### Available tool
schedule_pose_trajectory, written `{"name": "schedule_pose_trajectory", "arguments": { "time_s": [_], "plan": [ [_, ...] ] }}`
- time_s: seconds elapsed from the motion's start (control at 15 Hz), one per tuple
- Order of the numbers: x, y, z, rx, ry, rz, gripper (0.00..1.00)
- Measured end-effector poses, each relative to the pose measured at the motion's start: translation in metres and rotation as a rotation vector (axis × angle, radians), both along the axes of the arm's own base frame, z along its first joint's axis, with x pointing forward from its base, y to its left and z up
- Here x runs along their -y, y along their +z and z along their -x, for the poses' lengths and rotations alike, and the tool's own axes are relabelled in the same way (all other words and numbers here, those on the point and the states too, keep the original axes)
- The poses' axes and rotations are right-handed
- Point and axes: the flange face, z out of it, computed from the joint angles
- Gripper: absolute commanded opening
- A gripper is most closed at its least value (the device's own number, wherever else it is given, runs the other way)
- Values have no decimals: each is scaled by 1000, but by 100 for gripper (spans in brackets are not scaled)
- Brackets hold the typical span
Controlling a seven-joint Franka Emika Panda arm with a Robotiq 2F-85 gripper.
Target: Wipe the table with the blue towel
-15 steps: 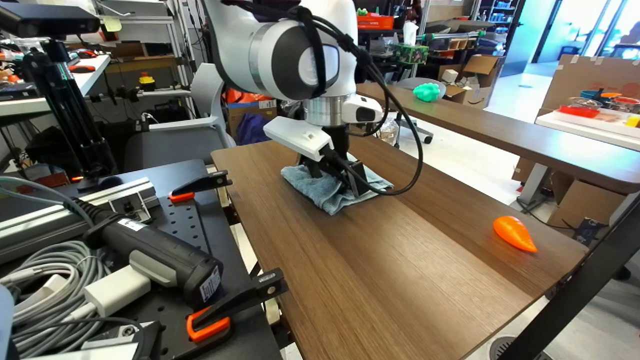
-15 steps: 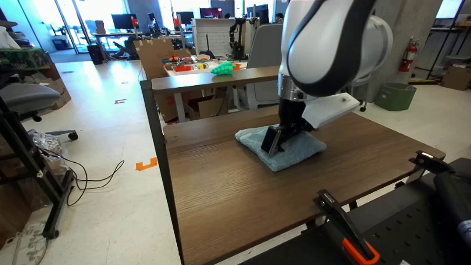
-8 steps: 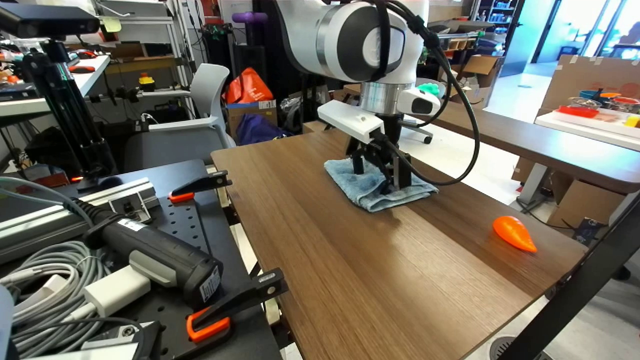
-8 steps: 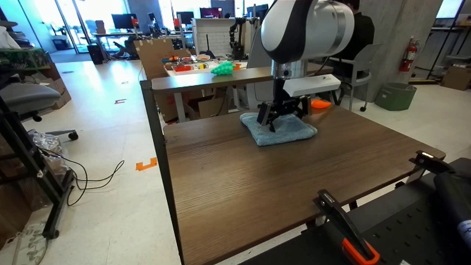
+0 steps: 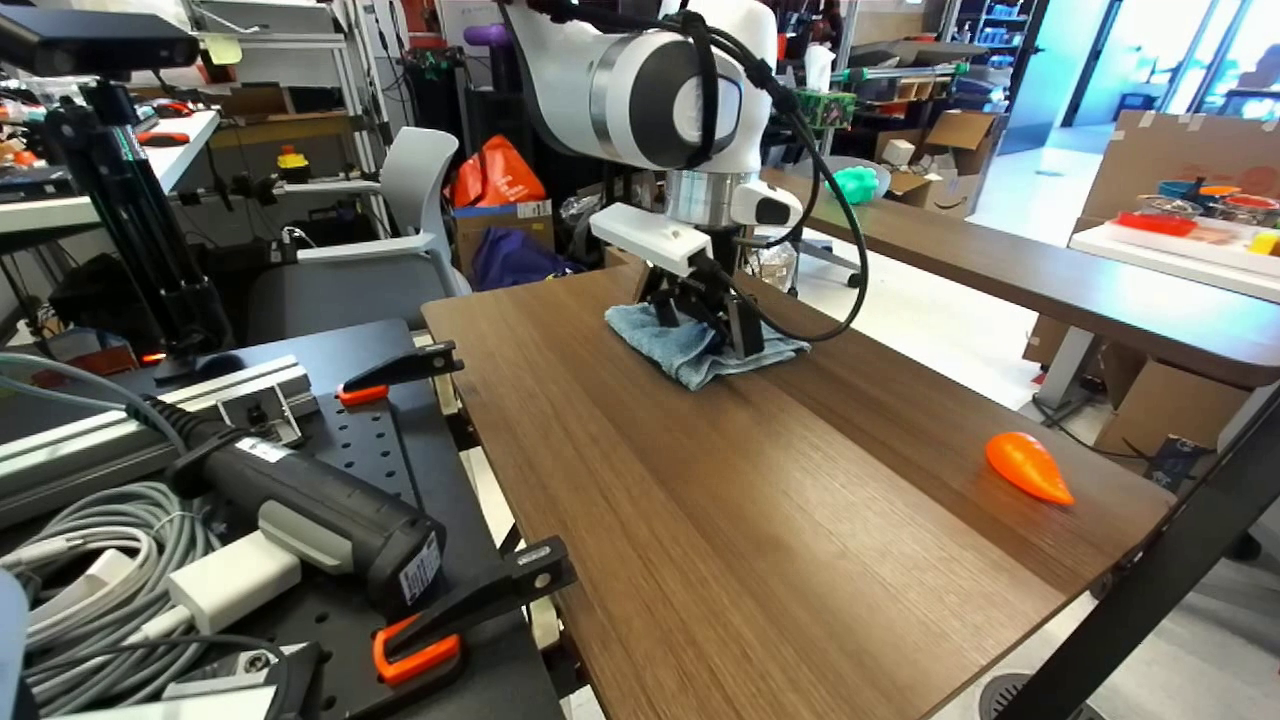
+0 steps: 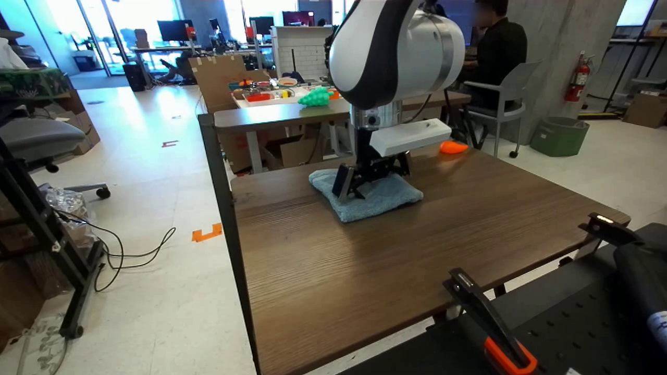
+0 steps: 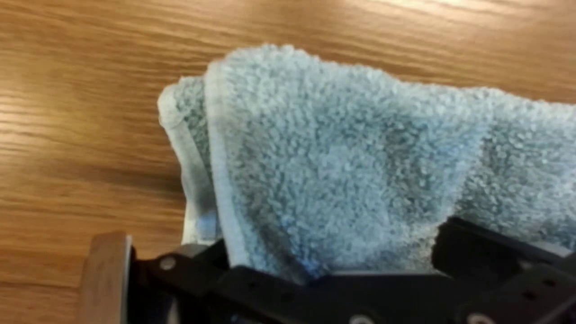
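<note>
At the lower left of an exterior view, nearest, a black-and-orange clamp [image 5: 490,595] sits beside the brown counter [image 5: 760,560]. On the counter, toward the right of that frame, lies an orange object [image 5: 1028,467] (rounded, tapering to a point). Farther back, near the centre, the blue towel [image 5: 682,355] lies folded on the counter under the tool [image 5: 706,336], whose fingers [image 6: 344,180] are spread well apart; whether their tips touch the towel I cannot tell. Beyond, near the top, sits a lumpy green object [image 5: 857,184].

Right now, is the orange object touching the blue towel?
No, a stretch of table separates the orange object from the blue towel.
</note>
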Motion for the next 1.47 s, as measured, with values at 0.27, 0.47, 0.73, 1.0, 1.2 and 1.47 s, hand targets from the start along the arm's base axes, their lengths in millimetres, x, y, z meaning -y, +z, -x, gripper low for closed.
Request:
{"name": "schedule_pose_trajectory", "arguments": {
  "time_s": [0.27, 0.47, 0.73, 1.0, 1.2, 1.47],
  "plan": [
    [-30, -1, 31, -32, 100, 35, 100],
    [-30, 2, 33, -32, 99, 36, 100],
    [12, 0, 18, -29, 8, 49, 100],
    [13, -2, 15, -64, 25, 74, 100],
    [-11, -3, 24, -83, 121, 106, 100],
    [-60, -3, 52, -101, 292, 160, 100]
  ]
}}
